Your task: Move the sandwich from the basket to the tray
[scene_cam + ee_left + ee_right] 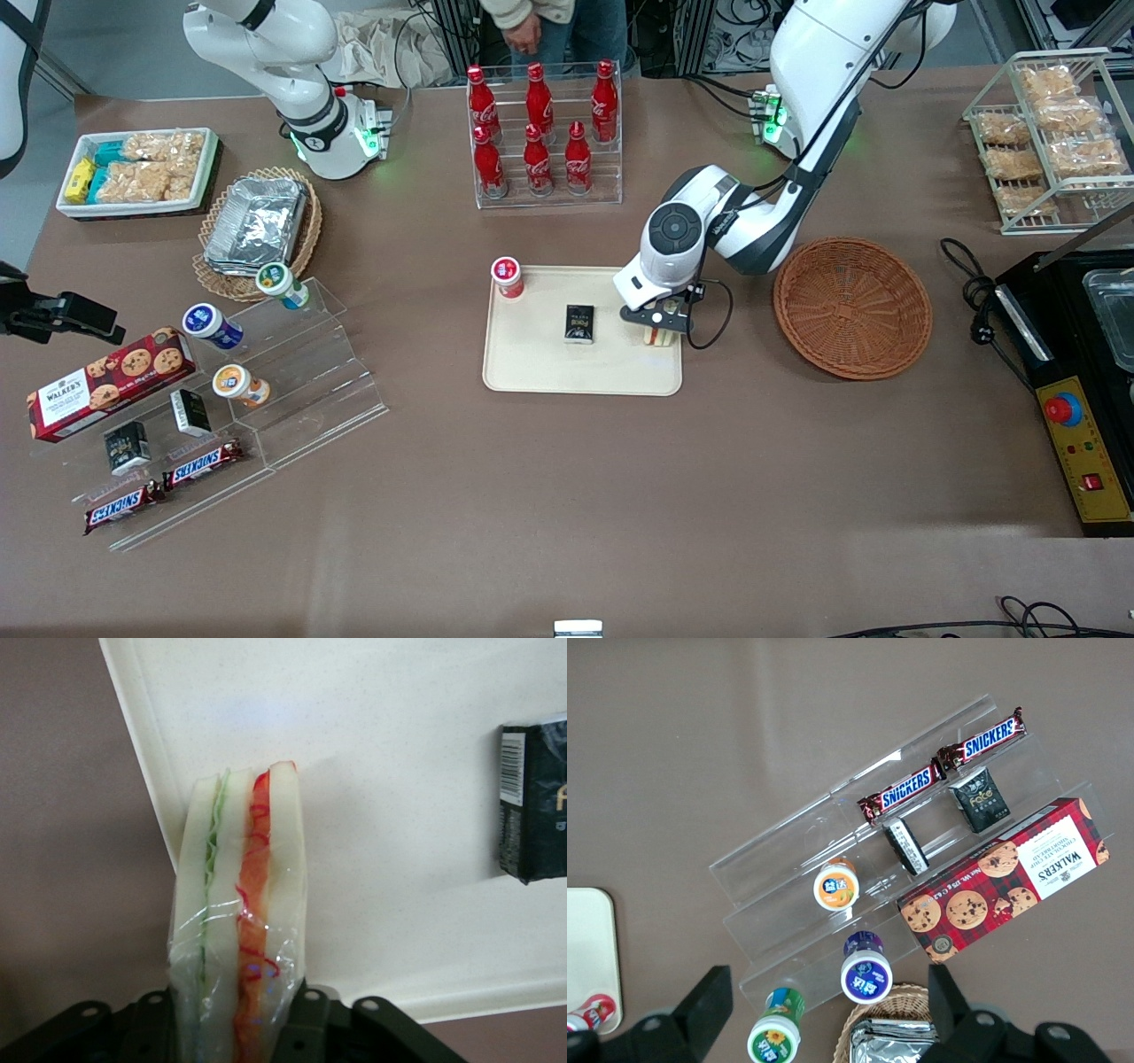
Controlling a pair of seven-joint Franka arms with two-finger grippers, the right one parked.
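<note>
The cream plastic tray (549, 372), flat with rounded corners and a low rim, lay near the middle of the brown table (567, 514). Over the tray's edge toward the working arm's end, the gripper (657, 330) held the sandwich (656, 338), its black fingers (306, 1028) pinching the wedge on both flat sides. The wrist view showed the sandwich (239, 921) wrapped in clear crinkled film, pale bread slabs layered with a thin green strip and an orange-red one, its tip over the tray's rim (146, 753). A small dark box (579, 322) lay on the tray beside the sandwich, and a red-capped tub (508, 276) stood at the tray's corner farther from the camera. The round reddish-brown wicker basket (852, 307) sat near the tray toward the working arm's end.
</note>
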